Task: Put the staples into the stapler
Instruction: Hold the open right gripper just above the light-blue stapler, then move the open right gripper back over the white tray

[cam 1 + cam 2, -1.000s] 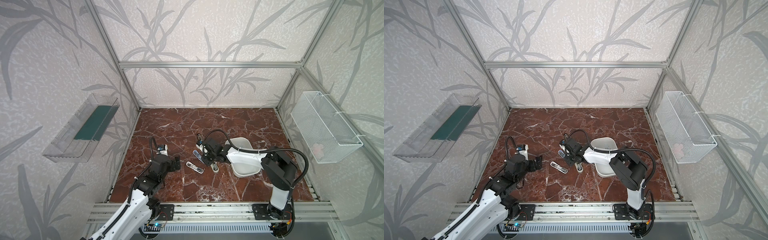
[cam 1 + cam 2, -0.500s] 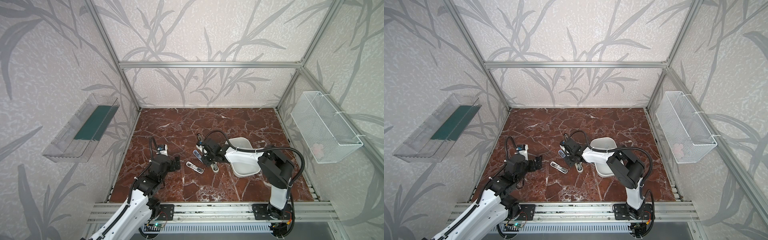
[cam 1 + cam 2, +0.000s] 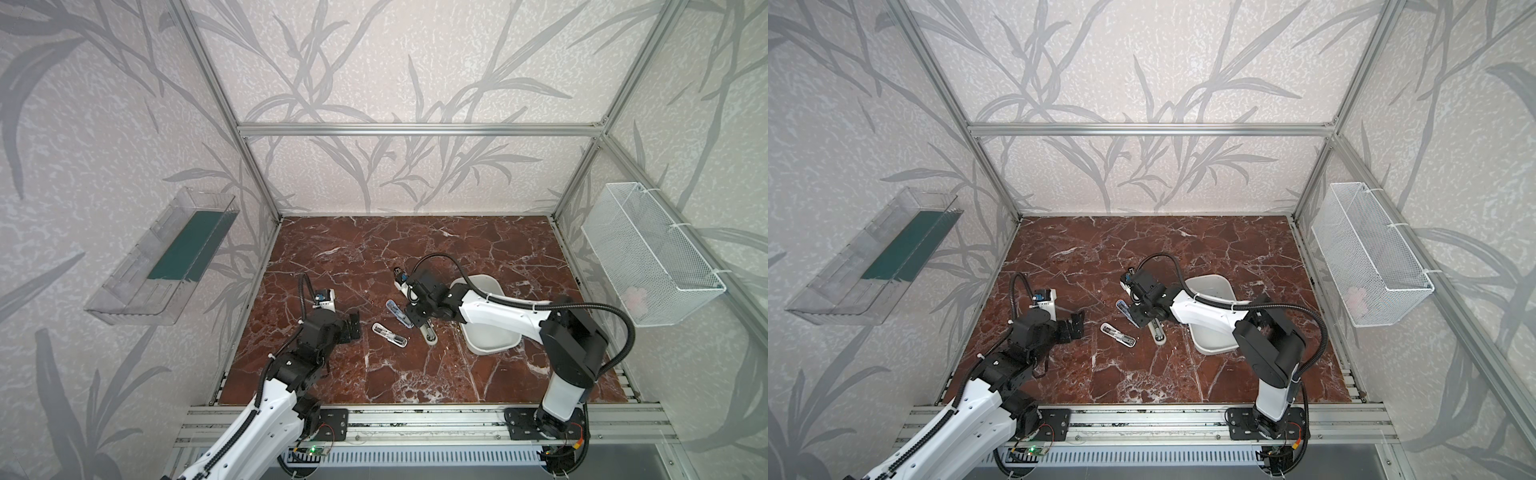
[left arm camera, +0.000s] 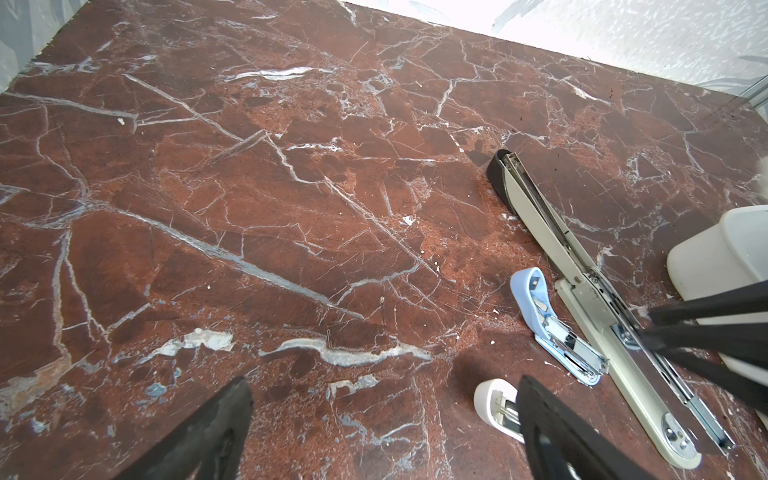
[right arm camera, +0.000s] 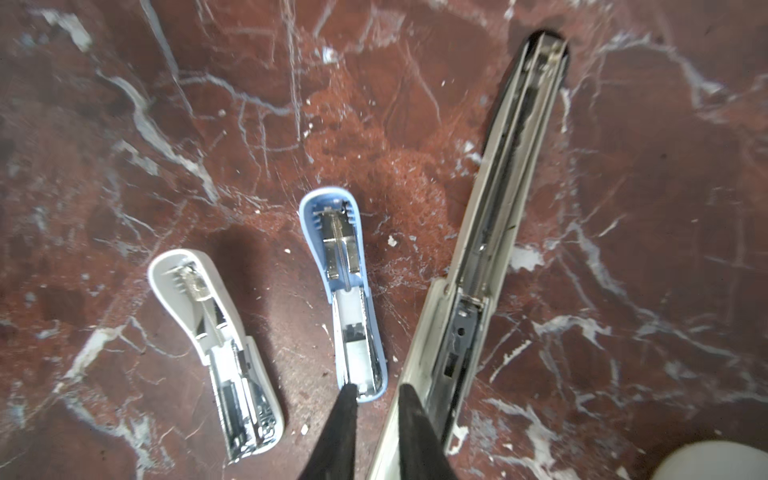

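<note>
We note left gripper (image 4: 382,399) low over desk (image 3: 415,249), fingers wide apart, unmoved since a second ago. White stapler (image 5: 216,353), blue stapler (image 5: 353,299) and long stapler (image 5: 490,249) lie opened side by side, unshifted. Right gripper (image 5: 377,395): tips narrowly apart, nothing between, risen a little above and between blue and long staplers; elbow swung slightly. White tray (image 3: 492,347) beyond. Staples: we cannot pick them out.
</note>
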{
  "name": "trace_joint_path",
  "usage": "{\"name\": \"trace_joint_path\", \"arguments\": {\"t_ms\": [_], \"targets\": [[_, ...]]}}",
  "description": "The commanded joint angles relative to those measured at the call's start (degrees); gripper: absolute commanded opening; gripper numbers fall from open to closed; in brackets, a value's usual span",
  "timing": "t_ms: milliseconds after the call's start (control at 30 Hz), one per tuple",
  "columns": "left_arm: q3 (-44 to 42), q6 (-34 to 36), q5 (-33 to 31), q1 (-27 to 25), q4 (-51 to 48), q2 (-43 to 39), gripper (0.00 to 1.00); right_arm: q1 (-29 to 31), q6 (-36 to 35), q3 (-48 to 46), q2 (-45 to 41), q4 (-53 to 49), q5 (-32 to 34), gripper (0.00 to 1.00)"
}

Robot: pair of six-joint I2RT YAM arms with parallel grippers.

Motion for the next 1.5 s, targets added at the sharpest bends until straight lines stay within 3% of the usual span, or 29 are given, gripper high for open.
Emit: {"name": "trace_joint_path", "arguments": {"t_ms": [0, 133, 300, 467, 567, 700, 967, 1200, 1333, 1467], "targets": [[-0.2, -1.1, -0.8, 0.2, 0.2, -0.2, 0.99, -0.1, 0.9, -1.6, -6.8, -1.5, 6.9, 0.24], [-0.3, -1.1, -0.7, 0.2, 0.3, -0.3, 0.99, -2.0, 4.0, -5.8, -13.7, -4.4, 16.4, 0.24], [-0.4, -1.1, -0.9, 0.2, 0.6, -0.2, 0.99, -10.4, 13.4, -15.5, -23.1, -6.2, 22.9, 0.23], [-0.3, -0.6, -0.8, 0.2, 1.2, 1.2, 0.99, -21.8, 20.0, -24.8, -29.4, -5.8, 15.8, 0.25], [0.0, -0.4, -1.0, 0.2, 1.4, 2.0, 0.99, -24.5, 20.5, -25.7, -29.6, -6.2, 13.8, 0.27], [0.4, -0.4, -1.3, 0.2, 1.6, 3.4, 0.99, -25.6, 22.6, -23.9, -26.8, -8.5, 10.8, 0.31], [0.3, 0.3, 0.2, 0.2, 1.8, 2.7, 0.99, -27.2, 28.4, -24.5, -19.6, -1.1, 2.4, 0.33], [-1.2, 0.6, 0.1, 0.2, 1.4, -2.9, 0.99, -28.5, 28.4, -19.7, -11.2, -2.5, -0.6, 0.36], [-1.9, 0.6, -0.3, 0.2, 1.0, -5.8, 0.99, -28.0, 26.8, -19.4, -10.1, -1.0, -2.9, 0.36], [-2.4, 0.7, -0.6, 0.2, 0.9, -7.5, 0.99, -26.9, 23.2, -18.6, -11.2, -1.6, -0.5, 0.37]]}}
